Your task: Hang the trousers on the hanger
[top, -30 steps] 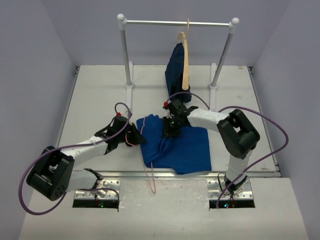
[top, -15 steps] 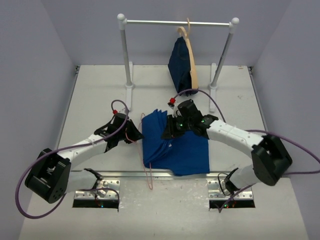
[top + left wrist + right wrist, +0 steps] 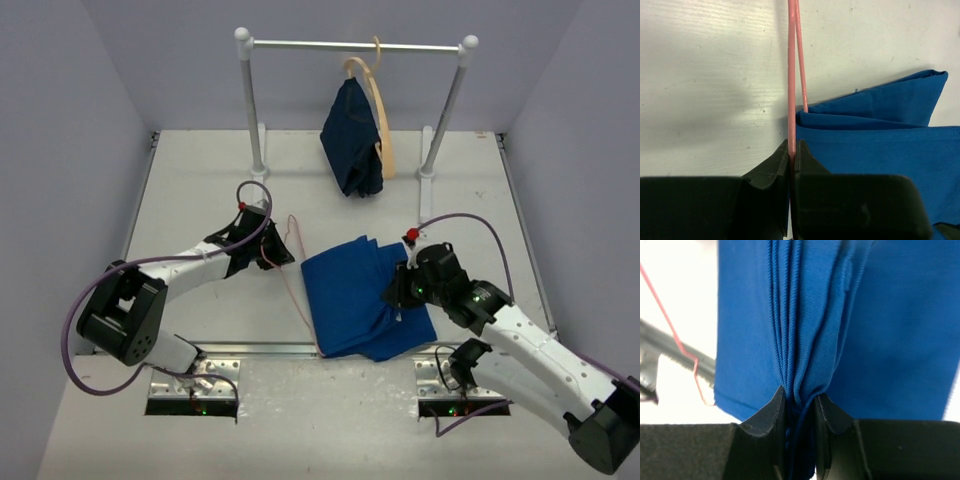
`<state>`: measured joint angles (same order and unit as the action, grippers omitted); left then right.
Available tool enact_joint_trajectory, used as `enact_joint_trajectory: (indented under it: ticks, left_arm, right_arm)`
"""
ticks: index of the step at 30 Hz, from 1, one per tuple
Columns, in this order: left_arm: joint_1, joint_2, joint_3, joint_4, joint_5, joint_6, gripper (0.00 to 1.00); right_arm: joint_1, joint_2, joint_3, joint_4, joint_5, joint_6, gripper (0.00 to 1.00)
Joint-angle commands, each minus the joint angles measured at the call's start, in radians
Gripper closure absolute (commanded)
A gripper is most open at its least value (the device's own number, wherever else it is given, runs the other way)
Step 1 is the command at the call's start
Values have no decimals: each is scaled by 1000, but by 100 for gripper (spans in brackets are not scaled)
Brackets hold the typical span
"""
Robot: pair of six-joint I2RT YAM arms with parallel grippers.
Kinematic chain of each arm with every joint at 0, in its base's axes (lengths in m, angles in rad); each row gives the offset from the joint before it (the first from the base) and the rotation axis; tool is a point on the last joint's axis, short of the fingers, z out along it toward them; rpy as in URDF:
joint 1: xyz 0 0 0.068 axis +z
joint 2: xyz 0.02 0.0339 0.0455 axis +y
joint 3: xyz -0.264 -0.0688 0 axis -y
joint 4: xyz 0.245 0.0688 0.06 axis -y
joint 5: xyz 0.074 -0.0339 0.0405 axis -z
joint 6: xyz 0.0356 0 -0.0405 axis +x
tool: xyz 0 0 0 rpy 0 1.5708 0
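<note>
The royal-blue trousers [image 3: 365, 295] lie folded on the table at front centre. My right gripper [image 3: 397, 294] is shut on a bunched fold of the trousers [image 3: 805, 330] at their right edge. The thin pink-red wire hanger [image 3: 297, 285] lies slanted along the trousers' left edge, its lower end reaching the table's front edge. My left gripper [image 3: 274, 254] is shut on the hanger wire [image 3: 791, 85], which runs straight away from the jaws beside the blue cloth [image 3: 875, 130]. The hanger also shows at the left of the right wrist view [image 3: 675, 340].
A clothes rail [image 3: 355, 45] on two posts stands at the back. A pale wooden hanger [image 3: 382, 110] hangs from it with a dark navy garment [image 3: 352, 140]. The table's front edge [image 3: 250, 350] has a metal strip.
My right gripper has dragged the trousers right and toward the front. My left gripper has moved slightly back with the hanger. The navy garment on the rail has swung left.
</note>
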<state>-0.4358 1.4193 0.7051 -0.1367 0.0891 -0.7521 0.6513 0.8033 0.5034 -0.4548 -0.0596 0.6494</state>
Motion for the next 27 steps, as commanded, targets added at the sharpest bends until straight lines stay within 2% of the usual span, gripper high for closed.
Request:
enact_joint_trajectory:
  ticks: [1, 3, 10, 12, 13, 16, 19, 24, 27]
  left_arm:
    - [26, 51, 22, -79, -23, 134, 100]
    - [25, 72, 22, -86, 41, 165, 100]
    - [23, -9, -83, -93, 127, 211, 100]
    - [10, -30, -113, -80, 177, 209, 100]
    - [-7, -32, -117, -77, 186, 205, 100]
    - [-18, -50, -119, -74, 162, 170, 100]
    - [13, -97, -91, -84, 150, 135, 100]
    - [236, -100, 38, -140, 255, 155, 100]
    - [318, -80, 136, -192, 258, 194, 100]
  right_arm:
    - [-122, -22, 60, -155, 200, -69, 100]
    - [-204, 28, 92, -157, 139, -94, 100]
    - [-356, 147, 153, -166, 220, -92, 100]
    - [-430, 191, 164, -165, 168, -113, 100]
    - [-444, 240, 169, -163, 94, -120, 100]
    - [-439, 291, 122, -72, -65, -98, 100]
    - [-402, 321, 111, -32, -67, -74, 100]
    - [-357, 386, 231, 69, -151, -43, 100]
    - [-266, 484, 356, 149, -182, -20, 100]
